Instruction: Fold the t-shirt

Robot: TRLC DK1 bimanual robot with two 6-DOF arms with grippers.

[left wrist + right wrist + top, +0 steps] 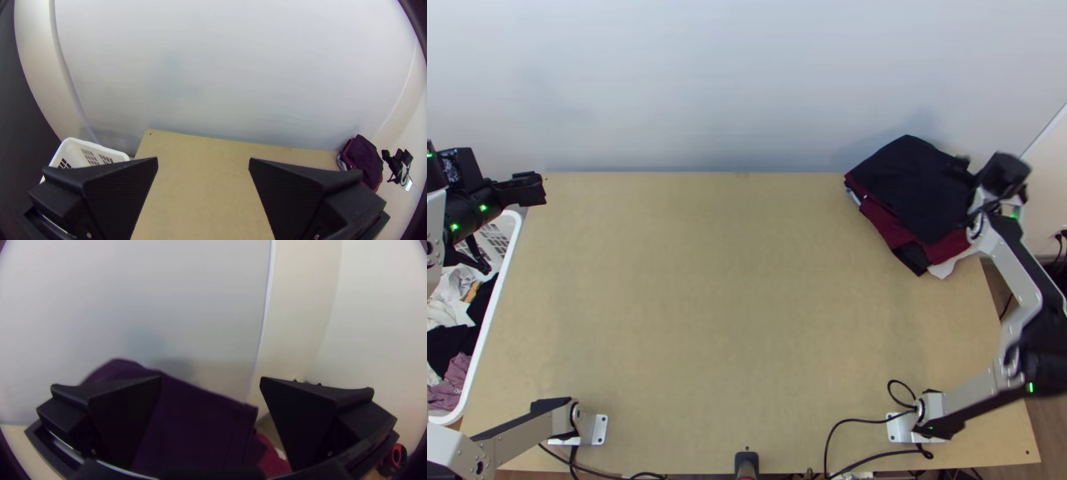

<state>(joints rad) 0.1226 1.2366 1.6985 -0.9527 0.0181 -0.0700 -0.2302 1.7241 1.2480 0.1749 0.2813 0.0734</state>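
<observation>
two grippers stand open and without a load, one on each side of the table (731, 304). the left gripper (203, 159) is at the far left corner, just beside the basket (496, 296), its fingers spread wide with nothing between them; that spot suits picking out the next piece from the loose clothes (459, 344). the right gripper (211, 378) is at the far right, by the pile's right side, its fingers also wide apart. the dark top (911, 184) shows in the space between them, but they pinch none of it. whether they touch it i cannot tell.

the dark top lies flat and folded on the pile (887, 228), over maroon layers, with a bit of white cloth (947, 266) poking out at the near right. the pile sits at the far right edge, likely to keep the middle free for folding. i cannot tell which piece is the t-shirt meant; the dark top may be it, already folded, or it may be among the loose clothes.

no fold seems in hand. the next move probably calls for lifting one piece and spreading it mid-table. the uneven pile could slide if the right gripper brushes it.
</observation>
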